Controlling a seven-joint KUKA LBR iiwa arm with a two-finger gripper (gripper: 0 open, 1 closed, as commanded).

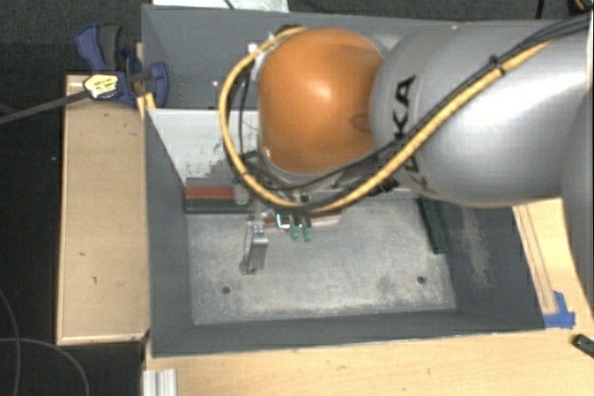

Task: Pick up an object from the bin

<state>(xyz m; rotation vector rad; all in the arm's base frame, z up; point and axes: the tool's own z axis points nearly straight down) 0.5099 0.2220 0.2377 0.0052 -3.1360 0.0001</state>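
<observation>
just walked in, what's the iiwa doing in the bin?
The arm reaches in from the right, and its hand is low over the bin floor, near the back wall. A small green piece sits right at the hand. Whether it is gripped is unclear. A flat reddish-brown bar lies along the back wall to the left, and a dark strip lies by the right wall.
</observation>
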